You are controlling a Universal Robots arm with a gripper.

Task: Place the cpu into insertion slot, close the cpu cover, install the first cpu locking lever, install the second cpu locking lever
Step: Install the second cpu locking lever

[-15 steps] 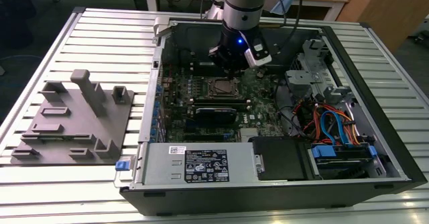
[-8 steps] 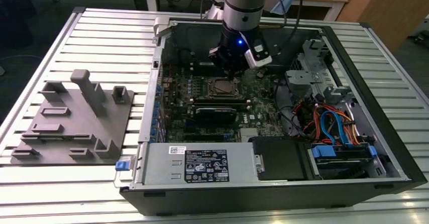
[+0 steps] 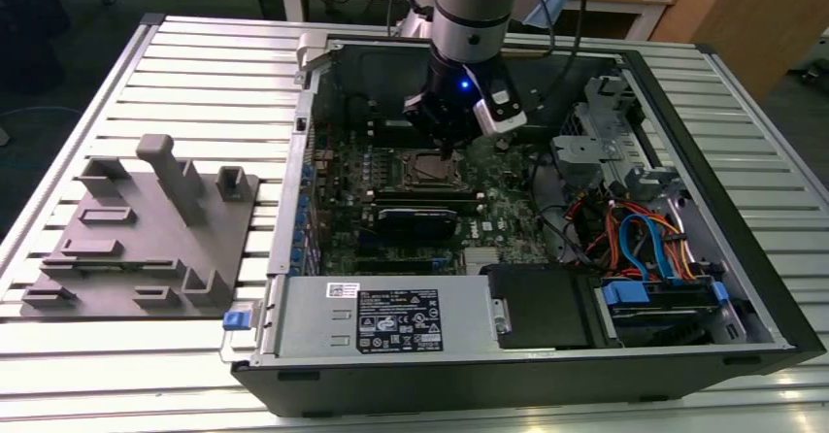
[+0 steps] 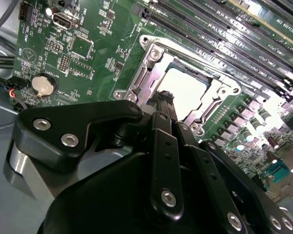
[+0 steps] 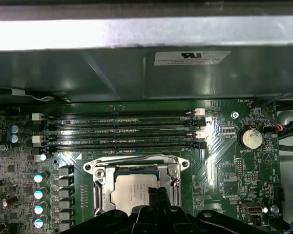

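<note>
The robot arm reaches down into an open computer case (image 3: 725,287) that lies flat on a ribbed metal table (image 3: 194,64). Its black tool (image 4: 165,100) hangs right over the insertion slot (image 5: 136,187) on the green board (image 4: 88,48). The tool's two fingers (image 4: 167,105) look pressed close together with nothing held between them, and their tips sit just at the edge of the cpu cover (image 4: 151,73).

The cpu (image 5: 132,190) already lies flat inside the slot, its shiny grey top showing through the cover's big window. The cover lies down over it, its silver frame running around all four sides of the chip.

The long black memory slots (image 5: 122,129) run just beside one edge of the cover. A grey plastic stand (image 3: 143,229) sits on the table at the exterior view's left, well apart from the case.
</note>
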